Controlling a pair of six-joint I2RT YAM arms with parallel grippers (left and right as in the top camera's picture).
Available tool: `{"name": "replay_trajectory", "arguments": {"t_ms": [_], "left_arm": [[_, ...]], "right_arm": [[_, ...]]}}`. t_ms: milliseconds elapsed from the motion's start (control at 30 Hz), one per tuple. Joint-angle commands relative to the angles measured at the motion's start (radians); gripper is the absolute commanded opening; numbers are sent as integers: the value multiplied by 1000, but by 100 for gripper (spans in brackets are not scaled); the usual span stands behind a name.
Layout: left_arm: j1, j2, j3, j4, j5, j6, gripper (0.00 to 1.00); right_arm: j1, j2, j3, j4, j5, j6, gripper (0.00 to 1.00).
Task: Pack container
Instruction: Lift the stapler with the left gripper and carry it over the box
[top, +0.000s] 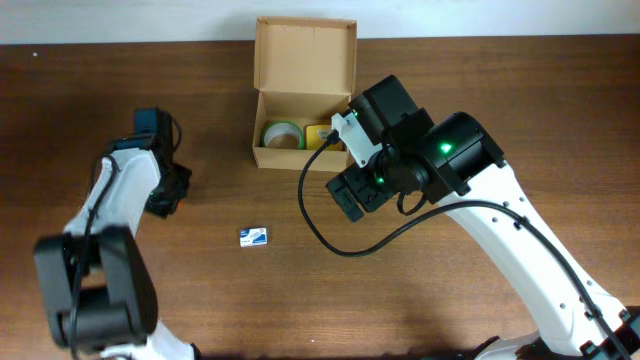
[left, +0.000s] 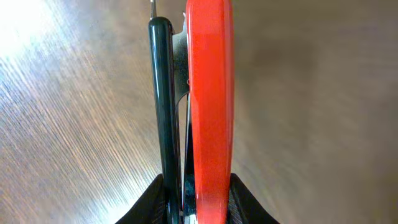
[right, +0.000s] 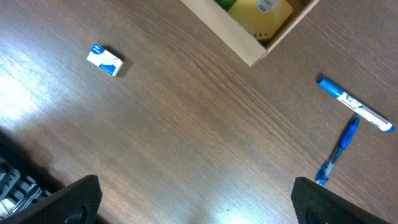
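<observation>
The white-and-black left arm (top: 108, 205) rises from its base at the near left edge of the brown wooden desk (top: 230, 300) and bends forward, its wrist turned downward. Its black left pincer (top: 168, 190) is narrowly closed. Its two dark fingers (left: 148, 200) clamp a long, slim red-and-black tool (left: 210, 93), which sticks straight out between them. The white right arm (top: 520, 240) stretches diagonally from the near right corner toward the middle, with a green light glowing on its black wrist housing (top: 445, 150). The black right pincer (top: 352, 195) hangs above the desk, facing down. Its two fingertips (right: 68, 199) are spread wide with nothing between them.
</observation>
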Motion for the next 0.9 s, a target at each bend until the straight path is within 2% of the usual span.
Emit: {"name": "replay_trajectory", "arguments": {"t_ms": [0, 233, 433, 500, 700, 800, 867], "left_arm": [[-70, -121, 12, 5, -5, 47, 2], [-257, -175, 120, 46, 3, 126, 2], [-377, -175, 215, 174, 17, 357, 2], [-394, -174, 220, 228, 63, 446, 2], [-398, -121, 224, 277, 158, 564, 2], [-407, -66, 247, 275, 162, 631, 2], [-414, -32, 278, 261, 173, 721, 2]], "right_arm": [[0, -20, 21, 0, -5, 5, 99], [0, -20, 21, 0, -6, 5, 99], [0, -20, 21, 0, -6, 5, 99], [0, -20, 21, 0, -6, 5, 99], [0, -20, 21, 0, -6, 5, 99], [0, -20, 21, 0, -5, 5, 99], [0, -20, 21, 0, -6, 5, 99]]}}
